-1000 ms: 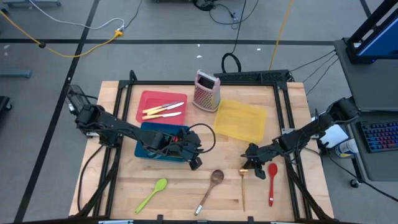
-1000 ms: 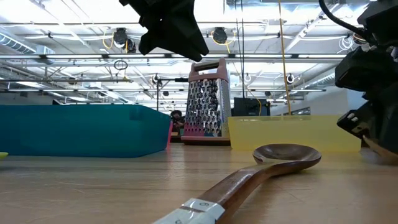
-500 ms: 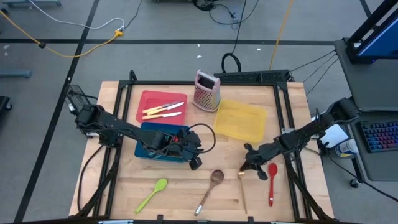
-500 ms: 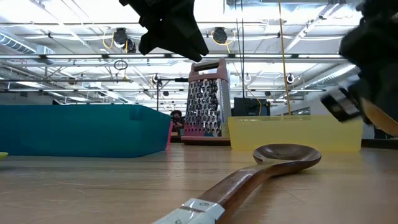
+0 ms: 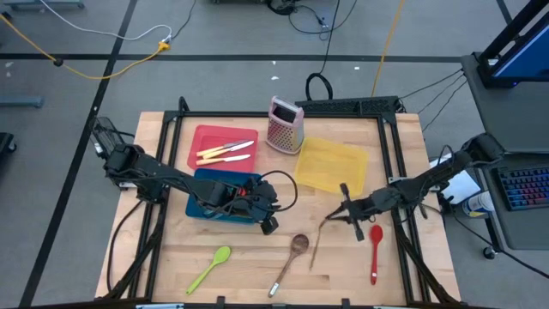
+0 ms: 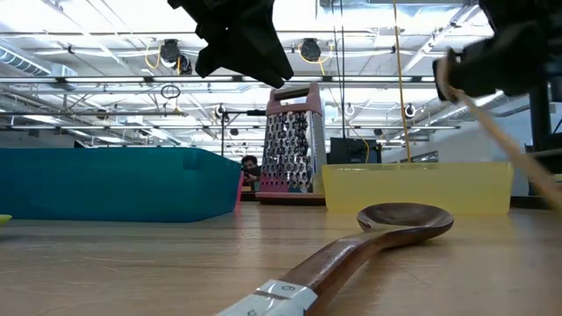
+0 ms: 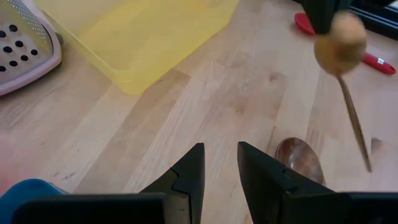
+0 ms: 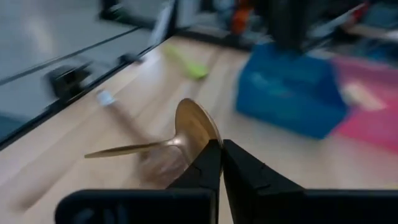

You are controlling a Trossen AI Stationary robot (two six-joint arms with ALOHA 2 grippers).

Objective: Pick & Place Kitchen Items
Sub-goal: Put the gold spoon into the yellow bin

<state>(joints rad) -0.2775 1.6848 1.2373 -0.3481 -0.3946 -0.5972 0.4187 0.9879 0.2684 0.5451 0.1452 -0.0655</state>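
Two dark jointed arms; black looping cables.

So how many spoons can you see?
4. A green plastic spoon lies front-left, a wooden spoon front-centre, a red spoon front-right, and a gold metal spoon hangs from the right gripper. The blue bin might hide more.

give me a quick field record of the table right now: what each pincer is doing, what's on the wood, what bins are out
right pincer: shut on gold spoon, lifted off the table, in front of yellow bin
left pincer: hovering by blue bin, holding nothing
loose on wood: green spoon, wooden spoon, red spoon
red tray: cream-handled knives inside
grater: upright left of yellow bin
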